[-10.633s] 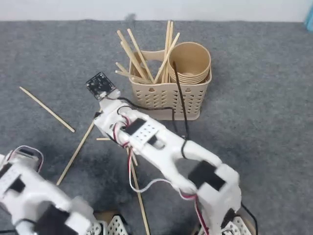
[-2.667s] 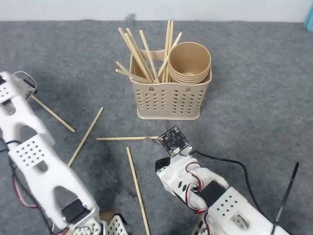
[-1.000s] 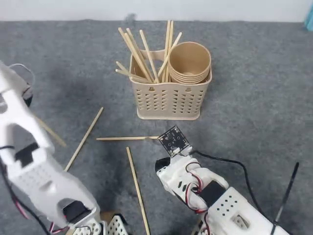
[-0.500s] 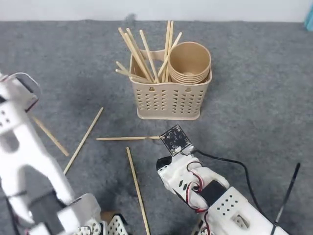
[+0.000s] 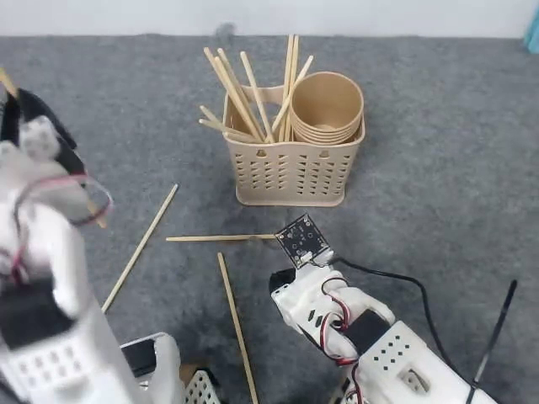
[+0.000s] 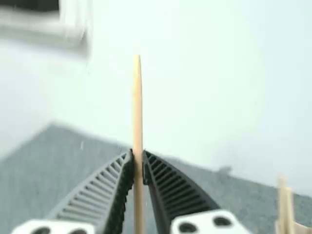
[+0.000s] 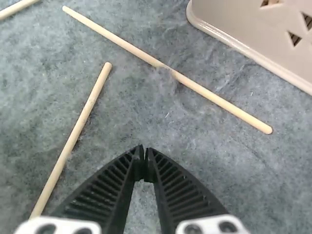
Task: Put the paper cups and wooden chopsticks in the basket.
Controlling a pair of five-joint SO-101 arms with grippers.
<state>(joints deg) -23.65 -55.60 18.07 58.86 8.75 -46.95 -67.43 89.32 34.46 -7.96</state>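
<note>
Left pincer [image 6: 138, 156] pinches one chopstick [image 6: 137, 97]; right pincer [image 7: 145, 151] closed on nothing, near the basket [image 7: 243, 29]

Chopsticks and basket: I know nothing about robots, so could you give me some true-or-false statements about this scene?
1. The paper cups sit stacked inside the basket. True.
2. Every chopstick is in the basket. False: three loose chopsticks lie on the carpet.
3. The left jaws are shut on a held chopstick. True.
4. The right jaws grip a chopstick. False: they are shut on nothing, above the carpet.
5. The basket lies on its side. False: it stands upright.
</note>
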